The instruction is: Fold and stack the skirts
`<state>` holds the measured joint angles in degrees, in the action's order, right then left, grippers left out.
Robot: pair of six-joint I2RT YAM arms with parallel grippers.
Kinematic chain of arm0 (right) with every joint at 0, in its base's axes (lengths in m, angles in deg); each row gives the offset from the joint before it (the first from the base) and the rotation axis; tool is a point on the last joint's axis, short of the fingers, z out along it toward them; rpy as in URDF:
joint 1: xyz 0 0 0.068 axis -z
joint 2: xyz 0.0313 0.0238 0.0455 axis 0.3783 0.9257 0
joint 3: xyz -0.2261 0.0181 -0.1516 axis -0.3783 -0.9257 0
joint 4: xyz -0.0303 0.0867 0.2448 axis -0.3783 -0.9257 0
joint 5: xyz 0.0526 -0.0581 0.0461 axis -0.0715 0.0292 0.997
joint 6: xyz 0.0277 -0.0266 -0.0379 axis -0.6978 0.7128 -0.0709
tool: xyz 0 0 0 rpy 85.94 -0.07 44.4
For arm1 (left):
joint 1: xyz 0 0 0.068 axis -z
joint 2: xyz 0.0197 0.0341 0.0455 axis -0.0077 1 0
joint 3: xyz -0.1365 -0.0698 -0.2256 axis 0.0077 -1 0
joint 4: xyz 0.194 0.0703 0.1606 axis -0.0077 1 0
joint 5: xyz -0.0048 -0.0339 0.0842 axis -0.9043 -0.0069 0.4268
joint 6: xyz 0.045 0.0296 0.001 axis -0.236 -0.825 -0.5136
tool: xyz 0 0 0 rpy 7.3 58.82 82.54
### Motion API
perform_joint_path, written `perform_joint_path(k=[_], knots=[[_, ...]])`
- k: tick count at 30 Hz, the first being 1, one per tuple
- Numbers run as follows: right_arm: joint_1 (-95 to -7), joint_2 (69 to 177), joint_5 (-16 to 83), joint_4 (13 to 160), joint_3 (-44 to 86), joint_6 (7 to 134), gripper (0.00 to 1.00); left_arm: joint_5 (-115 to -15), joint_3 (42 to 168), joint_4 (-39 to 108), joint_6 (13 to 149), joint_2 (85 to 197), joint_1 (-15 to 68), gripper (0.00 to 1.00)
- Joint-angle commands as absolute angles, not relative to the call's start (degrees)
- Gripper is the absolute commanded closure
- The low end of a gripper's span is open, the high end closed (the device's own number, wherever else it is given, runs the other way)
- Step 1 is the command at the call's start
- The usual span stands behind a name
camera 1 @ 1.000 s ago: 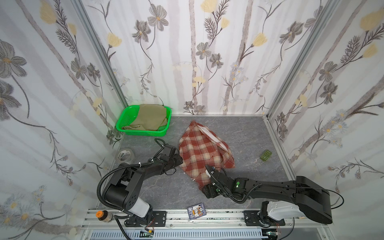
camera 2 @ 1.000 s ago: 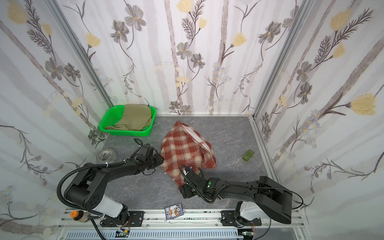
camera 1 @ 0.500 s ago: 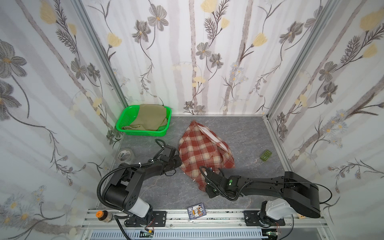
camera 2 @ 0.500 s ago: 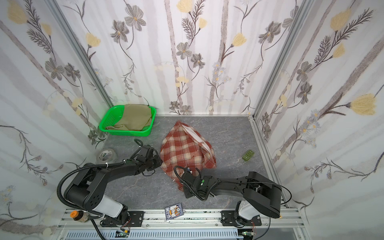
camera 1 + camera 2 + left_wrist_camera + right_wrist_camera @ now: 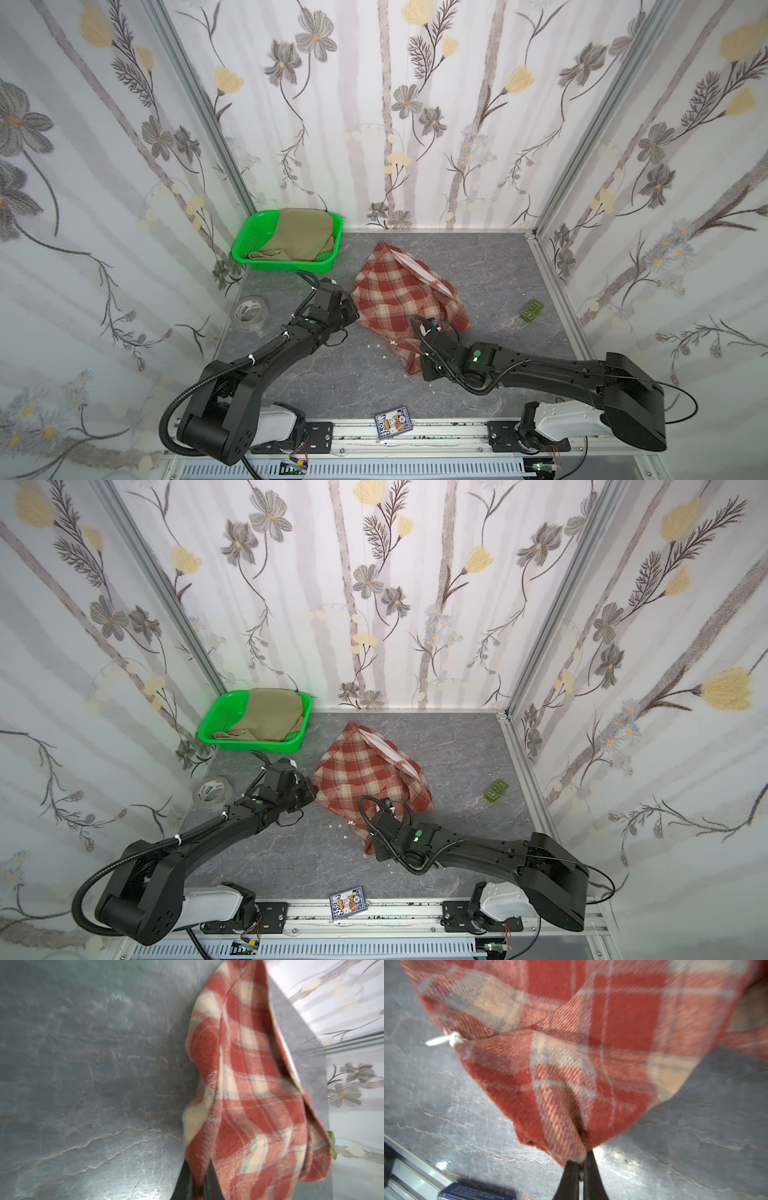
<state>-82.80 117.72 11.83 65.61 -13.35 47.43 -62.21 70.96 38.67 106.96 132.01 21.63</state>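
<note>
The red, rust and cream plaid skirt (image 5: 399,299) (image 5: 365,775) lies crumpled on the grey table in both top views. My left gripper (image 5: 353,309) (image 5: 313,791) is at the skirt's left edge. In the left wrist view this gripper (image 5: 201,1167) is shut on a fold of the plaid skirt (image 5: 249,1084). My right gripper (image 5: 419,356) (image 5: 372,837) is at the skirt's near corner. The right wrist view shows that gripper (image 5: 580,1160) shut on a bunched corner of the plaid skirt (image 5: 571,1064). The khaki-olive skirt (image 5: 297,237) (image 5: 270,715) lies in the green basket (image 5: 245,245) (image 5: 212,721).
A tape roll (image 5: 249,311) (image 5: 214,789) lies by the left wall. A small green item (image 5: 532,311) (image 5: 496,789) sits near the right wall. A card pack (image 5: 392,424) (image 5: 348,900) rests at the front edge. White crumbs (image 5: 376,345) dot the table.
Both grippers have closed from open onto the plaid skirt, the left on its left edge and the right on its near corner. The right arm has shifted slightly.
</note>
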Motion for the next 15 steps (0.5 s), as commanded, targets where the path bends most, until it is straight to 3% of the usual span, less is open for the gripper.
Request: perform_joint_path(k=[1, 9, 15], knots=[[-78.4, 113.7, 7.8, 62.4, -11.0, 52.4, 1.00, -55.8, 74.2, 38.9, 108.0, 128.3, 20.3, 1.00], [-67.3, 109.5, 1.4, 58.3, 2.2, 67.0, 1.00, -54.4, 86.6, 39.2, 105.3, 126.8, 17.5, 1.00], [-64.4, 107.4, 0.8, 57.5, 6.1, 72.4, 1.00, -54.7, 91.1, 40.4, 103.3, 126.4, 16.4, 1.00]])
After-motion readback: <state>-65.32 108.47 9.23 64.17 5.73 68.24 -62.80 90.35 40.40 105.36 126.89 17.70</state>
